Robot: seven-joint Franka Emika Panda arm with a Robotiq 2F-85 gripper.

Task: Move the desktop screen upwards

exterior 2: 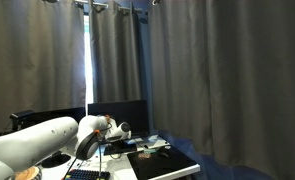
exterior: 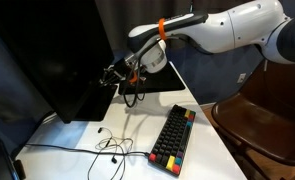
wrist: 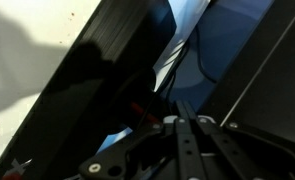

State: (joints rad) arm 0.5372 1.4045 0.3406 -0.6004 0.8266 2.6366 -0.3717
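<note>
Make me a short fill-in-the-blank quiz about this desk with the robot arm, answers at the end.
The keyboard lies on a ____ table.
The band around the robot arm is ____.
Of the keyboard and the desktop screen, the gripper is nearer the ____.
Missing words: white; orange; desktop screen.
</note>
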